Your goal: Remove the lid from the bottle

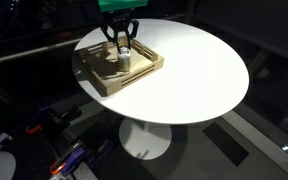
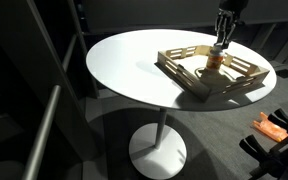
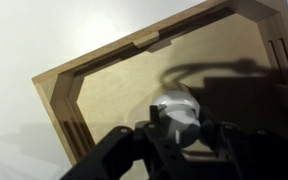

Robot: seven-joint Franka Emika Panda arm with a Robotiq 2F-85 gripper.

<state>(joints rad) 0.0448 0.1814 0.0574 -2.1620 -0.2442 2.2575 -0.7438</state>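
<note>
1. The bottle [image 1: 125, 58] stands up inside the wooden tray [image 1: 106, 90]. In an exterior view the tray sits at the upper left of the white table [image 1: 194, 70].
2. The lid [image 3: 174, 108] sits on top of the bottle. In the wrist view it is the pale round thing just right of the middle.
3. The gripper [image 1: 123, 46] hangs right over the bottle. Its dark fingers [image 3: 144, 140] are narrow and close on each side of the lid. I cannot tell if they squeeze it or only sit beside it.
4. The bottle looks small and light. I think it could tip, or lift up with the lid. It looks smooth, so it may slip.
5. The best place to hold is the round side of the lid, not the fat part below. The lid looks hard, so a firm squeeze should be fine.
</note>
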